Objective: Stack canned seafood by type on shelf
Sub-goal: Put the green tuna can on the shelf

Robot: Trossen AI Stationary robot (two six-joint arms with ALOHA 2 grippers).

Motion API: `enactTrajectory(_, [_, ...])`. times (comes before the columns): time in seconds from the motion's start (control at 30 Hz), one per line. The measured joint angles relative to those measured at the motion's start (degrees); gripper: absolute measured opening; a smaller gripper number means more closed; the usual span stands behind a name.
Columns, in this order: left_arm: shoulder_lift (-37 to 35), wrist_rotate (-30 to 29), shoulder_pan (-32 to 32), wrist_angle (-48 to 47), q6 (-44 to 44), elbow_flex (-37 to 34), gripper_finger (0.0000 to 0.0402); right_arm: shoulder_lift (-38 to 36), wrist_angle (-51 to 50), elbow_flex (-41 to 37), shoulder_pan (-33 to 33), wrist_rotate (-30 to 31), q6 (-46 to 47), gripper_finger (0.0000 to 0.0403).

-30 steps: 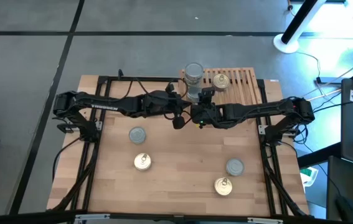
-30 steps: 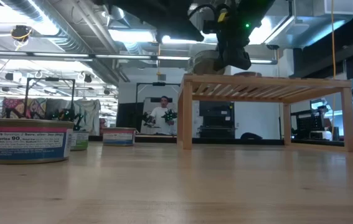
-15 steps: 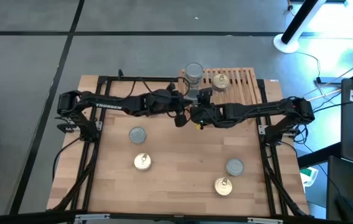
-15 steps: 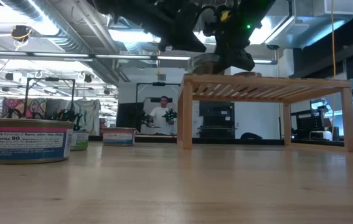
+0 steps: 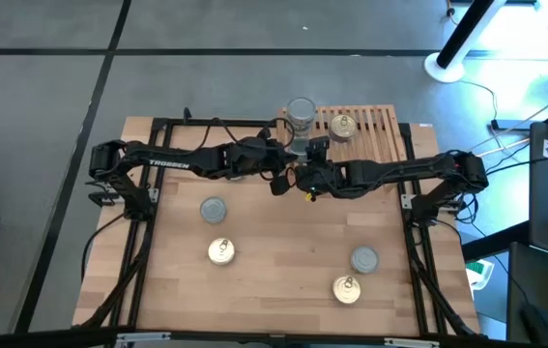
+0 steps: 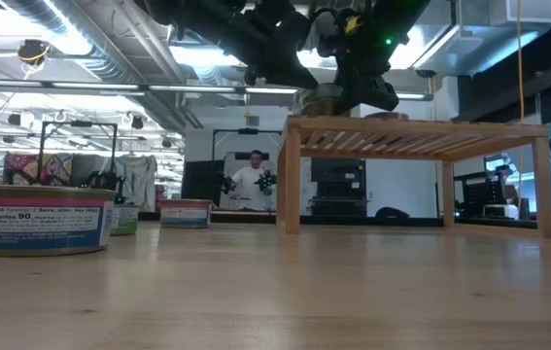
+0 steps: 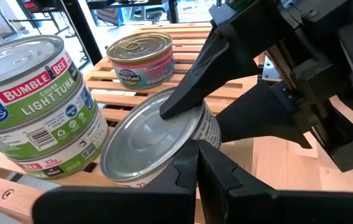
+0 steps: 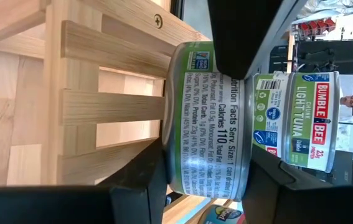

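The right gripper (image 8: 204, 124) is clamped on a silver-topped can (image 7: 154, 140), one finger (image 7: 192, 78) across its lid and the other under its base, holding it at the near edge of the slatted wooden shelf (image 5: 375, 130); from the right wrist the can's nutrition label (image 8: 210, 118) sits squarely between the dark fingers. Just past the gripper's fingertips, on the shelf, stands a stack of Bumble Bee light tuna cans (image 7: 36, 106), close beside the held can, and further along the slats from the gripper rests a single gold-topped can with a pink label (image 7: 142, 59). The left gripper (image 7: 195, 165) hangs right next to the right one, its fingers pinched together on nothing, tips just short of the held can's side. From overhead the two grippers meet at the shelf's front left corner. Well in front of them on the plank table (image 5: 283, 251) lie four loose cans: a grey-topped can (image 5: 213, 209) and a gold-topped can (image 5: 220, 251) on the left arm's side, another grey-topped can (image 5: 364, 259) and a gold pull-ring can (image 5: 347, 289) on the right arm's side.
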Motion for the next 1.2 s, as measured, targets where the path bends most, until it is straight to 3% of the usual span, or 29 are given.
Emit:
enactTrajectory(0.27, [0.00,-0.02,0.00,-0.02,-0.22,0.00,0.0001,0.00,-0.04,0.02,0.00,-1.14,0.00,0.0155])
enactTrajectory(0.53, [0.00,-0.39,0.09,-0.08,-0.20,-0.04,0.0004,0.00,-0.19,0.04,0.07,-2.25,-0.03,0.0246])
enactTrajectory(0.7, [0.00,-0.37,0.09,-0.07,-0.17,-0.04,0.0002,0.00,-0.17,0.04,0.07,-2.03,-4.18,0.0281])
enactTrajectory(1.0, [0.00,-0.33,0.09,-0.09,-0.13,-0.04,0.0005,-0.02,-0.72,0.04,0.04,-2.14,-7.37,0.0277])
enactTrajectory(1.2, [0.00,-0.24,-0.40,-0.12,-0.15,-0.04,0.0006,-1.54,-3.28,0.07,0.03,-5.34,-8.54,0.0269])
